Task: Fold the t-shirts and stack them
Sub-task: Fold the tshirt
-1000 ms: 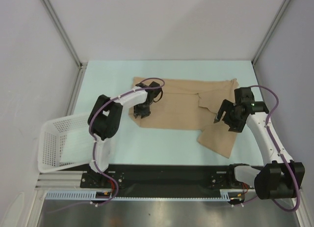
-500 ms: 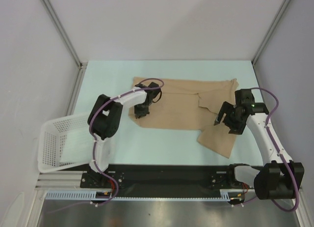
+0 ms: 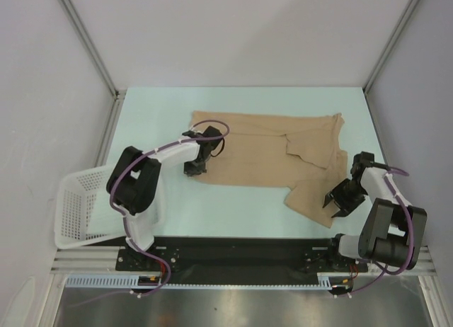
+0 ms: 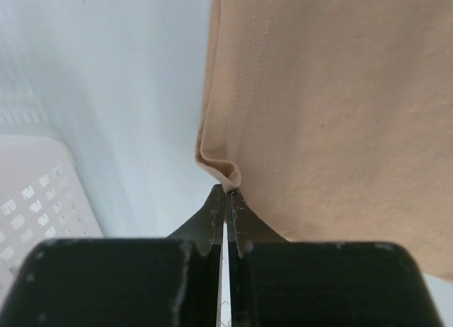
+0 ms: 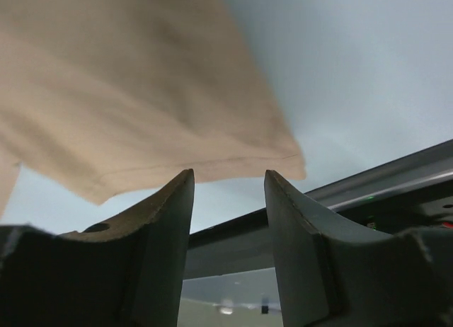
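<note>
1. Across the middle of the table [image 3: 163, 122], reaching toward its right edge, lies one tan t-shirt [image 3: 262, 153], spread mostly flat with the long side parallel to the far edge.
2. Its right part is not smooth: some cloth is folded over there, and one flap comes down toward the near edge of the table.
3. At the shirt's near left corner sit the left jaws, clenched on the cloth. In the left wrist view the hem [image 4: 226, 170] makes a small fold directly at the dark fingertips [image 4: 212, 215], which are pressed together with no gap between them.
4. Beside that corner the same view shows bare table on the left and flat tan cloth [image 4: 340, 93] on the right.
5. At the near right end of the flap are the right jaws, low over the table. They stand apart, and the right wrist view shows nothing between them; the edge of the cloth [image 5: 141, 107] lies just beyond the two fingers [image 5: 166, 228].
6. Behind this edge the right wrist view also shows a dark rail [image 5: 396, 175].
7. At the near left corner of the table stands a white lattice basket [image 3: 74, 207], tilted, well apart from the shirt.
8. Both arms are bent, the left arm [image 3: 134, 185] reaching inward from the basket side and the right arm [image 3: 386, 192] folded close to its base.
</note>
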`<control>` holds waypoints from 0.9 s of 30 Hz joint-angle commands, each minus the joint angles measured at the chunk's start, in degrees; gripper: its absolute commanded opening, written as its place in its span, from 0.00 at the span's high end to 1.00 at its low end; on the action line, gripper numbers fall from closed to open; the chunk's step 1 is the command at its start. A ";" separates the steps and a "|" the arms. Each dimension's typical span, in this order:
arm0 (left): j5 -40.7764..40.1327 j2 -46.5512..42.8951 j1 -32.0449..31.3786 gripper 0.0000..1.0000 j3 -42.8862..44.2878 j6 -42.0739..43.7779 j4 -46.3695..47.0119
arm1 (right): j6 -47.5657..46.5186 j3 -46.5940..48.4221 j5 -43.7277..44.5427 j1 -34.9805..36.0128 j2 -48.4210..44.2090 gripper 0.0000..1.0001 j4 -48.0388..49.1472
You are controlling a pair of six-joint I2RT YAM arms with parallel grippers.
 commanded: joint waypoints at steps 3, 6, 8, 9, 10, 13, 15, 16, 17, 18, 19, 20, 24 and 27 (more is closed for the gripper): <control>1.59 -5.52 -0.18 1.00 -4.72 0.89 6.48 | 0.02 1.59 5.35 -2.39 2.73 0.47 4.18; 1.69 -6.14 -0.18 1.00 -5.60 -0.52 6.39 | -0.51 2.29 6.32 -2.92 5.80 0.43 3.66; 1.60 -6.23 -0.10 1.00 -5.95 -0.78 6.39 | -0.43 2.56 7.11 -2.92 7.12 0.41 3.66; 1.60 -6.32 -0.01 1.00 -5.87 -0.96 6.48 | -0.34 2.65 7.29 -2.92 7.91 0.41 3.74; 1.60 -6.23 0.17 1.00 -5.78 -1.13 6.39 | -0.16 2.82 7.46 -2.92 8.18 0.41 3.57; 1.60 -5.88 0.52 1.00 -5.25 -2.01 5.60 | 0.62 2.74 9.39 -2.92 8.18 0.41 3.65; 1.77 -6.05 0.61 1.00 -5.07 -2.71 5.77 | 0.80 2.82 10.01 -2.92 9.14 0.43 4.62; 2.38 -6.32 0.78 1.00 -5.16 -2.89 6.04 | 0.72 3.08 10.10 -2.92 9.67 0.44 4.80; 2.74 -6.40 0.87 1.00 -4.90 -2.98 6.13 | 0.72 3.96 10.88 -2.49 10.20 0.46 4.80; 2.91 -6.41 0.87 1.00 -4.72 -3.07 6.13 | 0.63 4.31 11.33 -2.31 10.72 0.46 4.97; 3.00 -6.32 0.96 1.00 -4.55 -3.07 5.95 | 0.37 4.49 11.51 -2.13 11.51 0.47 5.15; 3.18 -6.23 1.05 1.00 -4.37 -3.15 5.95 | 0.10 4.32 11.07 -2.13 11.96 0.48 5.41; 4.14 -6.23 1.84 1.00 -4.63 -3.68 5.60 | 1.24 2.21 9.75 -1.69 13.10 0.53 8.48; 4.93 -7.72 2.71 1.00 -6.21 -4.56 6.91 | 2.82 0.98 9.40 -0.90 14.42 0.74 10.68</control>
